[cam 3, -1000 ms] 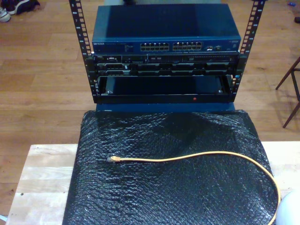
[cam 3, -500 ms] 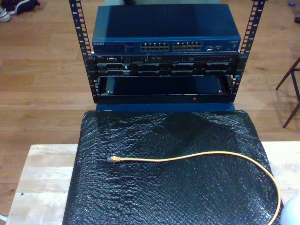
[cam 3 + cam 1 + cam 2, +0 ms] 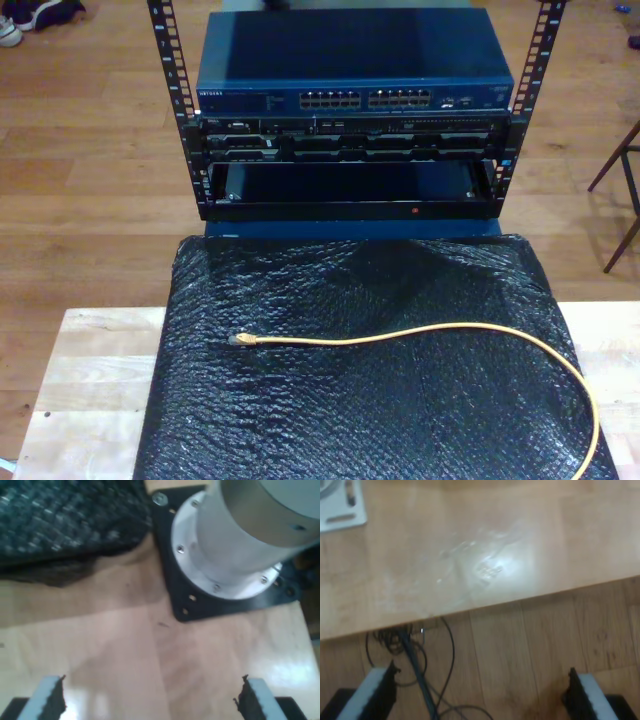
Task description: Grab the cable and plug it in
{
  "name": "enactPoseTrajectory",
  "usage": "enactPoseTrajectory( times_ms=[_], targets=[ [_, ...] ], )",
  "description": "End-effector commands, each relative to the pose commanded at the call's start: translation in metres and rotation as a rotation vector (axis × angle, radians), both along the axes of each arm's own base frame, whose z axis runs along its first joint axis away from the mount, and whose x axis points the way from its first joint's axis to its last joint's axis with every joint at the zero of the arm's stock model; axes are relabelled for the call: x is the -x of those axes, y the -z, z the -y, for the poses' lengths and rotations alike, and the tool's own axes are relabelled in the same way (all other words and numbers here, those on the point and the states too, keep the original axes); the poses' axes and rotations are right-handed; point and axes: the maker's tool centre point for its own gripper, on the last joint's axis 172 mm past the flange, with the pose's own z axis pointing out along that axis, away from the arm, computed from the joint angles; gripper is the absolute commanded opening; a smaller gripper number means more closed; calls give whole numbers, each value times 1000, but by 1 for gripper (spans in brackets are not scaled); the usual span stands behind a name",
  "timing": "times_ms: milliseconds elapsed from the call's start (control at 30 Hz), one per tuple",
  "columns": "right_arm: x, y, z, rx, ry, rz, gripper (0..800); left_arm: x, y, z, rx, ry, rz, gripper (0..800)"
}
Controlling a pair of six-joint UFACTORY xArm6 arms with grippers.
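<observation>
Exterior view: the cable (image 3: 420,334) lies loose on a black bubble-wrap sheet (image 3: 300,420) that covers most of the desk (image 3: 90,380). Its small clear plug (image 3: 239,341) sits toward the sheet's edge at the exterior view's left, though too small to make out in detail. From there the cord runs across, curves down near the sheet's opposite edge and is cut off at the frame's lower border. Beyond the desk's far edge stands a rack (image 3: 350,110) holding a blue network switch (image 3: 355,85); its ports are blurred.

First wrist view: my first gripper (image 3: 147,700) hangs over bare desk wood, fingers (image 3: 50,700) wide apart, nothing between them. A pale arm base (image 3: 235,535) on a black plate is blurred and partly cut off.

Second wrist view: my second gripper (image 3: 482,695) sits past the desk's edge, above floor with thin dark wires (image 3: 415,655), fingers spread, empty.
</observation>
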Motion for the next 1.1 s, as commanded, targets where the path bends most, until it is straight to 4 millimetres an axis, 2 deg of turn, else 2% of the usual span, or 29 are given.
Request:
enactPoseTrajectory(
  times_ms=[267, 500, 733, 1100],
  targets=[
    [-52, -33, -21, -145, 27, 60, 797, -19, -3, 21, 24, -26, 1, 800],
    [-77, -55, -45, -298, 16, 8, 797, -31, -5, 38, 32, -55, -20, 800],
    [-105, -82, -65, -415, 33, 55, 797, -48, -9, 59, 63, -86, -15, 800],
    [-132, -90, -101, -421, -32, 6, 797, -59, -11, 87, 50, -88, -66, 800]
  ],
)
